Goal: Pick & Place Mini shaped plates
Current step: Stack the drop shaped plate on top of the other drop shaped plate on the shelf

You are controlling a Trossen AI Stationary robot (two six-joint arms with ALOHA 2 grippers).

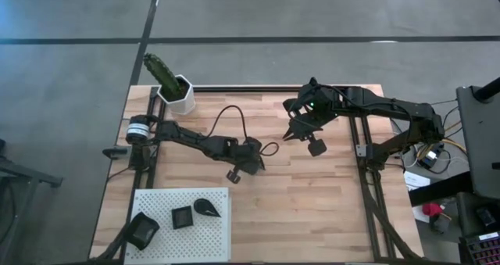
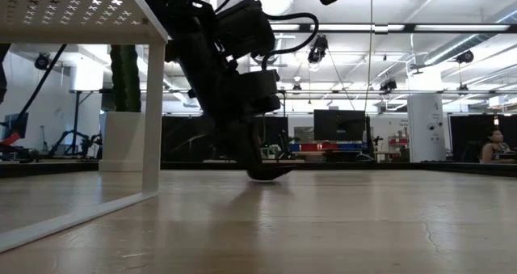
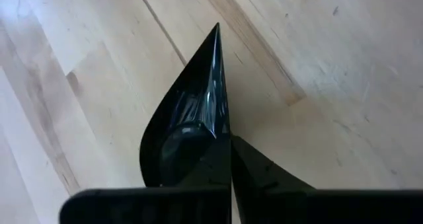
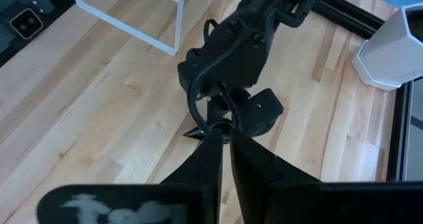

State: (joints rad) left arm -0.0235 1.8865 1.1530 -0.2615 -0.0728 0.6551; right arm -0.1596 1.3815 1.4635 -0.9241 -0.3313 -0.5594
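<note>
Wooden table point(image 1: 312, 195): left gripper point(image 1: 234, 175) clamps the teardrop plate point(image 3: 192, 118); next, lift toward seven o'clock, white board point(image 1: 156, 198); right gripper point(image 1: 293, 134) shut, waiting.

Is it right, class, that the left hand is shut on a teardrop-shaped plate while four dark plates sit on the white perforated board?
Not quite: the high view shows three dark plates on the white perforated board, not four. The left hand is indeed shut on a teardrop-shaped plate.
</note>
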